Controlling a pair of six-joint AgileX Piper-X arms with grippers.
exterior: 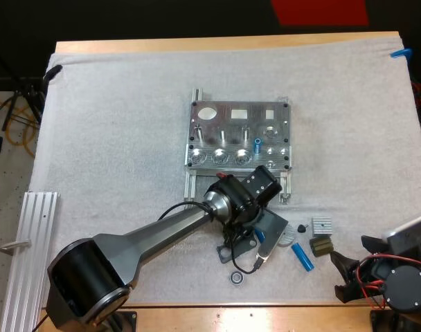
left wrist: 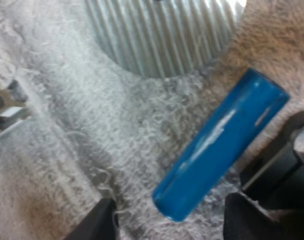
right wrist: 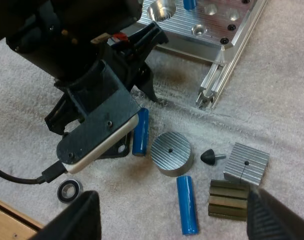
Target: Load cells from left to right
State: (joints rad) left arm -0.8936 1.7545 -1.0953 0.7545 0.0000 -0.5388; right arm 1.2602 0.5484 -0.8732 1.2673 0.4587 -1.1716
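Note:
The metal fixture (exterior: 238, 135) sits mid-mat with one blue cylinder (exterior: 257, 145) upright in its front row. My left gripper (exterior: 261, 235) hangs low just in front of the fixture, open. Its fingers (left wrist: 99, 222) stand on either side of a blue cylinder (left wrist: 222, 145) that lies on the mat, clear of it. From the right wrist this cylinder (right wrist: 140, 131) lies under the left gripper (right wrist: 144, 95). A second loose blue cylinder (right wrist: 187, 204) (exterior: 302, 256) lies further right. My right gripper (exterior: 338, 277) (right wrist: 172, 200) is open near the front right edge.
A ribbed metal disc (right wrist: 171, 152) (left wrist: 164, 35), a small dark cone (right wrist: 208, 156), a ribbed aluminium block (right wrist: 247, 162), a dark block (right wrist: 228, 200) and a bearing ring (right wrist: 69, 190) lie around the cylinders. An aluminium rail (exterior: 30, 235) lies at the front left.

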